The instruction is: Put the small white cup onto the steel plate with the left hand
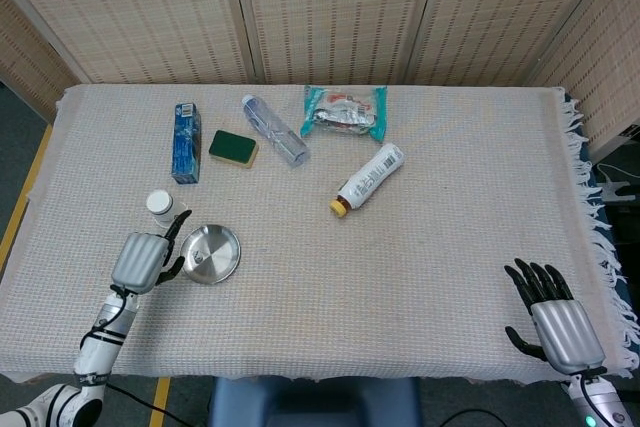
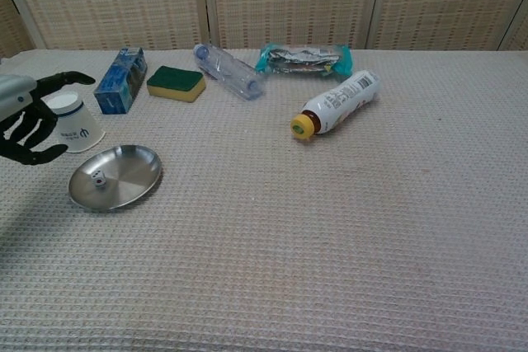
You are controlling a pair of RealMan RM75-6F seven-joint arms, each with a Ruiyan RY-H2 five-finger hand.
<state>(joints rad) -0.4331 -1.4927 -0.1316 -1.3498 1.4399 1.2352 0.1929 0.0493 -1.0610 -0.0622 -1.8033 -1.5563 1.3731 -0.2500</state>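
Observation:
The small white cup (image 2: pixel 76 124) stands upside down on the cloth, just behind and to the left of the steel plate (image 2: pixel 115 176). In the head view the cup (image 1: pixel 160 206) sits up and left of the plate (image 1: pixel 211 253). My left hand (image 2: pixel 26 119) is at the cup's left side, fingers spread around it, holding nothing; I cannot tell whether they touch it. Seen from the head view, the left hand (image 1: pixel 141 260) lies just below the cup. My right hand (image 1: pixel 553 321) is held open above the near right edge, far from both.
At the back lie a blue carton (image 1: pixel 185 142), a green-and-yellow sponge (image 1: pixel 233 148), a clear bottle (image 1: pixel 274 130) and a teal snack packet (image 1: pixel 344 111). A white bottle with a yellow cap (image 1: pixel 368 179) lies at mid-table. The cloth's fringed edge (image 1: pixel 600 217) runs down the right.

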